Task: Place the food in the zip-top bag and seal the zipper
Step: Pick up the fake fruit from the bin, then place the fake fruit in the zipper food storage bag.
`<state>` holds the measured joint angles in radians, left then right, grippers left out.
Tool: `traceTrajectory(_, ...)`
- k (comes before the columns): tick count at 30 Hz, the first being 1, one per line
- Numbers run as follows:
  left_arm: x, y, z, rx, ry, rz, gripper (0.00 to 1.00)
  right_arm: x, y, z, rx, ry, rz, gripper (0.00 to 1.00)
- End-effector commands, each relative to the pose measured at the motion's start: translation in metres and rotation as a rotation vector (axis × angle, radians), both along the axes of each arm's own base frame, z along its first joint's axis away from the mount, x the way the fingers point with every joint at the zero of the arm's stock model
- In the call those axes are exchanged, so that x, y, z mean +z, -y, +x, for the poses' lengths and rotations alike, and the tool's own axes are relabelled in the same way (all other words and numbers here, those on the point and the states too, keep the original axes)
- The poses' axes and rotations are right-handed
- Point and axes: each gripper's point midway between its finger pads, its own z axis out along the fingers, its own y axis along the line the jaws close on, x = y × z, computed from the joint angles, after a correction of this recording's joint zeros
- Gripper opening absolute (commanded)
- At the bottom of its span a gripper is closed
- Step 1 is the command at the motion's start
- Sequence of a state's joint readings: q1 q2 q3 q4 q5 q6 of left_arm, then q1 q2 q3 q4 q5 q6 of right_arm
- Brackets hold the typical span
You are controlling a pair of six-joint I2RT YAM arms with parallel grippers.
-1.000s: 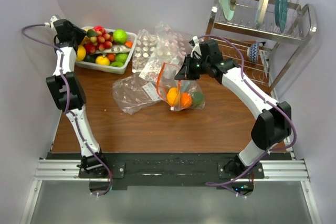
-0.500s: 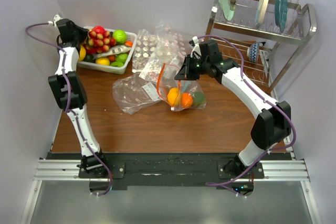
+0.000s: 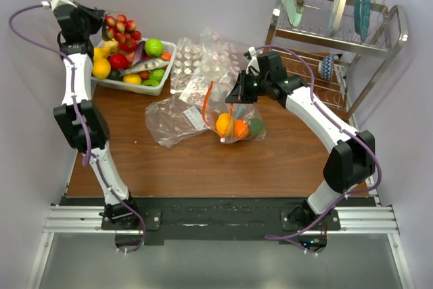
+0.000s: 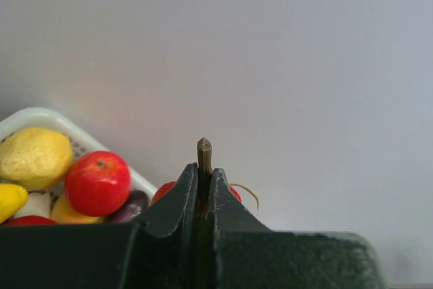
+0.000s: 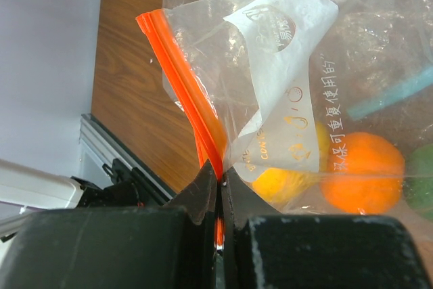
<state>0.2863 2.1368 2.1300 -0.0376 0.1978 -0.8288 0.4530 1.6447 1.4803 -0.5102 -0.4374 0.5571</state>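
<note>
My left gripper [image 3: 101,27] is shut on the brown stem [image 4: 203,153] of the red grape cluster [image 3: 120,28] and holds it above the white basket's [image 3: 160,84] far left end. In the left wrist view only red bits of the cluster [image 4: 164,191] show behind the fingers. My right gripper [image 3: 234,97] is shut on the orange-red zipper [image 5: 181,78] of the zip-top bag [image 3: 237,114], holding its mouth up. A yellow lemon [image 5: 287,184], an orange [image 5: 362,170] and a green lime [image 5: 419,182] lie inside the bag.
The basket holds a red apple [image 4: 98,182], a lemon [image 4: 34,157], a lime [image 3: 154,47] and other toy food. More clear bags [image 3: 174,120] lie left of and behind the zip-top bag. A dish rack [image 3: 338,28] with plates stands at the back right.
My left gripper has risen up and to the left, lifting the grape cluster out of the basket. The right gripper and the bag have not moved.
</note>
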Motion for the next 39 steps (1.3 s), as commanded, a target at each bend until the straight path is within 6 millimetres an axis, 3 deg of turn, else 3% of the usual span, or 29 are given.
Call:
traceTrajectory(1,0.134,0.04,-0.055,-0.086,0.256,0.056,0.0,0.017,-0.001,0.004,0.002,0.034,0.021,0.0)
traceTrajectory(2,0.13,0.046,-0.059,-0.102,0.249,0.052,0.0,0.017,-0.002,0.004,0.004,0.031,0.023,0.0)
traceTrajectory(3,0.15,0.055,-0.075,-0.114,0.285,0.062,0.0,0.018,-0.002,0.004,0.004,0.029,0.028,0.0)
traceTrajectory(5,0.15,0.078,-0.085,-0.17,0.289,0.048,0.0,0.022,-0.004,0.002,0.014,0.028,0.041,0.0)
traceTrajectory(7,0.169,0.106,-0.107,-0.228,0.329,0.05,0.0,0.025,-0.005,0.001,0.016,0.024,0.05,0.0)
traceTrajectory(8,0.164,0.114,-0.11,-0.249,0.318,0.033,0.0,0.027,-0.006,0.0,0.022,0.021,0.056,0.0)
traceTrajectory(9,0.175,0.127,-0.125,-0.29,0.342,0.034,0.0,0.03,-0.007,-0.001,0.024,0.021,0.065,0.0)
traceTrajectory(11,0.168,0.15,-0.136,-0.368,0.337,-0.002,0.0,0.031,-0.007,-0.002,0.027,0.017,0.072,0.0)
traceTrajectory(13,0.178,0.169,-0.16,-0.426,0.369,-0.025,0.0,0.035,-0.008,-0.004,0.033,0.018,0.078,0.0)
traceTrajectory(14,0.167,0.178,-0.165,-0.469,0.36,-0.066,0.0,0.035,-0.008,-0.005,0.036,0.017,0.081,0.0)
traceTrajectory(16,0.175,0.192,-0.187,-0.524,0.394,-0.092,0.0,0.038,-0.009,-0.009,0.048,0.013,0.09,0.0)
traceTrajectory(17,0.167,0.197,-0.19,-0.548,0.382,-0.128,0.0,0.039,-0.01,-0.01,0.052,0.01,0.094,0.0)
traceTrajectory(22,0.17,0.245,-0.234,-0.732,0.405,-0.18,0.0,0.05,-0.013,-0.018,0.089,0.004,0.128,0.0)
traceTrajectory(27,0.158,0.291,-0.272,-0.88,0.398,-0.244,0.0,0.056,-0.018,-0.025,0.121,-0.017,0.169,0.0)
traceTrajectory(34,0.139,0.331,-0.31,-1.019,0.37,-0.31,0.0,0.066,-0.019,-0.032,0.146,-0.018,0.197,0.0)
traceTrajectory(39,0.111,0.353,-0.335,-1.115,0.336,-0.376,0.0,0.074,-0.018,-0.034,0.158,-0.035,0.243,0.0)
